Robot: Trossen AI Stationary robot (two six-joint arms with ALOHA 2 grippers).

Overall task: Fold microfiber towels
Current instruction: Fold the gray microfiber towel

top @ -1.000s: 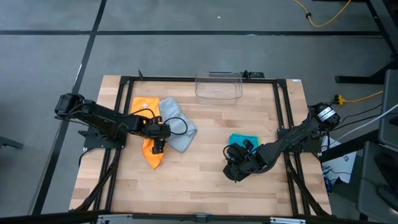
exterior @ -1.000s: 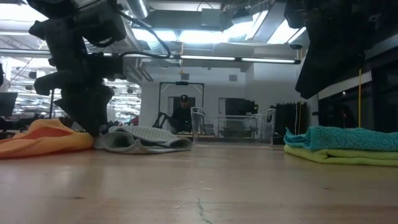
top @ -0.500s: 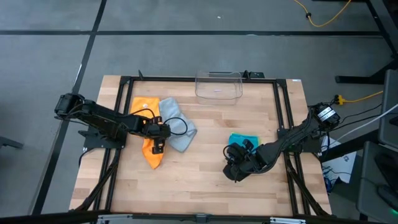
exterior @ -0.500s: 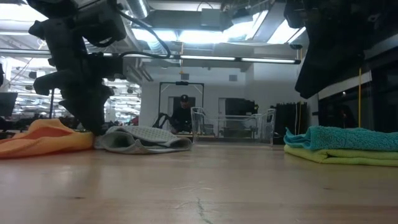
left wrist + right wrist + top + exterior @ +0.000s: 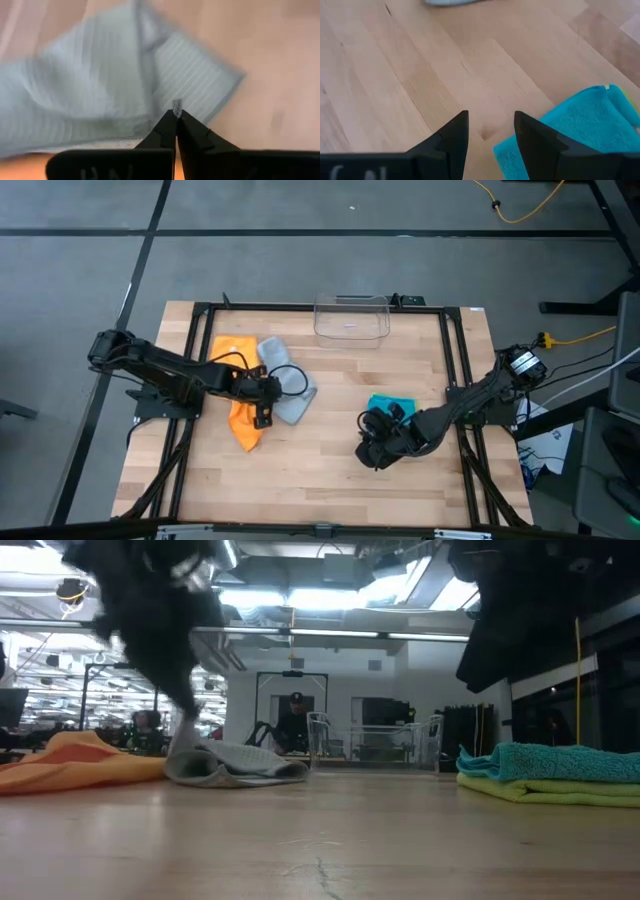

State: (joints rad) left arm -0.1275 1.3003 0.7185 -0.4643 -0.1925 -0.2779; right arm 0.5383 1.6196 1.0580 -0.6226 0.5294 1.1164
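Left gripper has its two fingers pressed tight together on a pinch of the light grey towel, a small tuft of the cloth showing right at the tips. That grey towel lies crumpled on the left half of the table, and the grip sits at its near edge, beside where it meets the orange towel. The orange one is spread loosely just to the left, partly under the left arm, touching or slightly overlapped by the grey.

Over on the right half, the teal blue towel sits folded on top of the lime green towel, a neat little stack as the low view shows it. The right gripper hangs just in front of that stack with its fingers spread apart and nothing between them, bare wood and a corner of the teal towel below.

At the far edge of the table stands a clear plastic bin. A person is visible far back in the room.
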